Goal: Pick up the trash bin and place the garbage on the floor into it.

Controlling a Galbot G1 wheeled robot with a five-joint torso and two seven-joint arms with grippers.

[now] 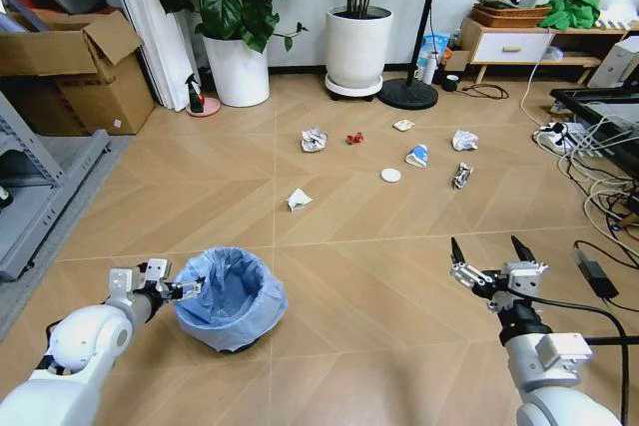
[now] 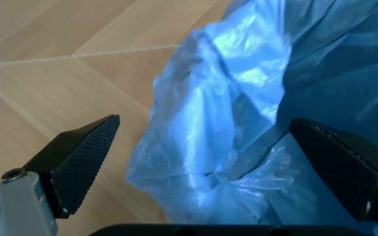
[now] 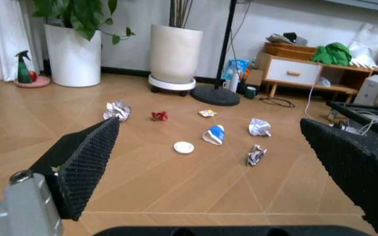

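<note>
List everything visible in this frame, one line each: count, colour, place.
trash bin: 1, dark with blue bag, near floor, left
paper balls: 3, white, mid-floor
red wrapper: 1, mid-floor
yellowish wrapper: 1, near fan base
crushed cup: 1, blue-white
round lid: 1, white
printed wrapper: 1, right
planters: 2, white, back wall
spray bottle: 1, green
cardboard box: 1, brown, left
left gripper: open, straddling bin rim
right gripper: open, above floor

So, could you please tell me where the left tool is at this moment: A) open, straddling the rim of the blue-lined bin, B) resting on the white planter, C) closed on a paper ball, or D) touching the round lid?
A: the left tool is open, one finger outside and one inside the trash bin, straddling the bag-covered rim.
</note>
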